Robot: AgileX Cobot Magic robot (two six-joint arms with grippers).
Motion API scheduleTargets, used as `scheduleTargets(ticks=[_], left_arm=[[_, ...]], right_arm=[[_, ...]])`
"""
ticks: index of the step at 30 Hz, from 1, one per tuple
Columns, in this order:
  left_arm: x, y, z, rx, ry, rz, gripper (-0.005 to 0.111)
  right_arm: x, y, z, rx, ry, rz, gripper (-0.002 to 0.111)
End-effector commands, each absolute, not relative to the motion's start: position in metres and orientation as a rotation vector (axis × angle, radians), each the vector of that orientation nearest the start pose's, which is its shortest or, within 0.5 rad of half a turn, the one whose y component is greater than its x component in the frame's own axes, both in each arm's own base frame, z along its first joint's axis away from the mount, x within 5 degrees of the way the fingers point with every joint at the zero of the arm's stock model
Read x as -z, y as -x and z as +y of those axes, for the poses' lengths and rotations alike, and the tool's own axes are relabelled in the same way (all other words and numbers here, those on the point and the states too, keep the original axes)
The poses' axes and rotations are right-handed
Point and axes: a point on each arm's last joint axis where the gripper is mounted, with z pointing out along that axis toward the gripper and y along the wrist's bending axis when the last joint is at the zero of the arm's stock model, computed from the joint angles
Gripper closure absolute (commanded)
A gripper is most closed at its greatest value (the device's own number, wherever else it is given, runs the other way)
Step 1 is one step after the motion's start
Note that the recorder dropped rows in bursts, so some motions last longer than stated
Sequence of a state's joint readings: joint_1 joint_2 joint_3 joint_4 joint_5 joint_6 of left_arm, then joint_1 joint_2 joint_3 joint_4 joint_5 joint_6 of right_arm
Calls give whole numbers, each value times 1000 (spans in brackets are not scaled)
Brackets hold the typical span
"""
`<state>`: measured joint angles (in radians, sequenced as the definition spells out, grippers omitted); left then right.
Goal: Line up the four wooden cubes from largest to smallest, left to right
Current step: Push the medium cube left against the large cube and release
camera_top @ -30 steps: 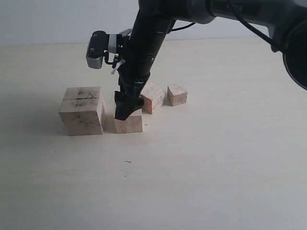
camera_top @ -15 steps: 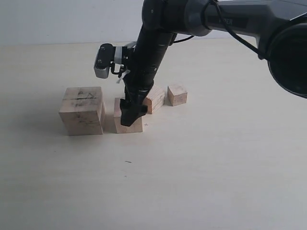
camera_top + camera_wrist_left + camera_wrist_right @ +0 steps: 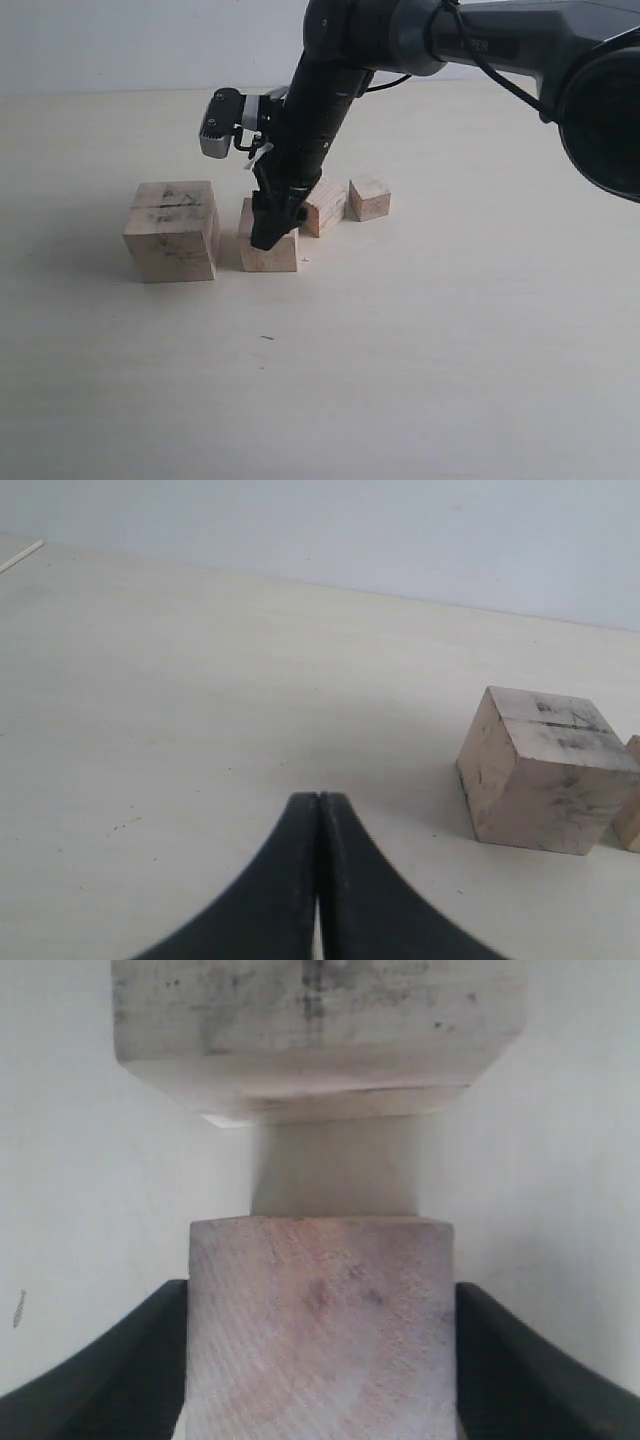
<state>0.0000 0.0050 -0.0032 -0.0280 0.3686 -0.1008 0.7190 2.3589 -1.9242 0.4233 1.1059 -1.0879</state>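
Four pale wooden cubes stand in a row on the table. The largest cube (image 3: 172, 230), with dark marks and a groove across its top, is at the left; it also shows in both wrist views (image 3: 545, 780) (image 3: 320, 1030). Right of it sits the second-largest cube (image 3: 268, 255) (image 3: 320, 1300). My right gripper (image 3: 268, 235) (image 3: 320, 1360) comes down over this cube, a black finger (image 3: 150, 1350) pressed against each side. Behind and to the right are the third cube (image 3: 325, 205) and the smallest cube (image 3: 369, 198). My left gripper (image 3: 318, 800) is shut and empty, off to the left of the largest cube.
The right arm and its wrist camera (image 3: 222, 125) hang over the row of cubes. The pale table (image 3: 450, 350) stretches bare in front of and to the right of the cubes. A sliver of the second-largest cube (image 3: 630, 820) shows at the left wrist view's edge.
The right gripper has tilted and shifted slightly over the second-largest cube, and that cube now sits a little farther back. The other cubes have not moved.
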Motion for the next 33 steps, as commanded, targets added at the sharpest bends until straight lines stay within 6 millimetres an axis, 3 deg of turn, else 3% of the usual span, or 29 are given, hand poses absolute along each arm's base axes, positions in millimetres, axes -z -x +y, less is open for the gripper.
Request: scheduleTargets(ticks=[1,3,13,25,33], left_arm=[[-181,-53,-1,104,106,1841,107],[-181,-53,-1,104,106,1841,107],[-181,-53,-1,104,106,1841,107],[-181,-53,-1,104,106,1841,107],[-181,-53,-1,104,106,1841,107]], right_arm=[[-143,-341,338,-524,2178,1997,90],[-143,-340,337,-529,2192,2002,108],[-159,-339,339,-551,2149,1976,108],[-156,-335,353,-544,2154,1866,108],[-144,-333,359,-595,2151,1862,108]])
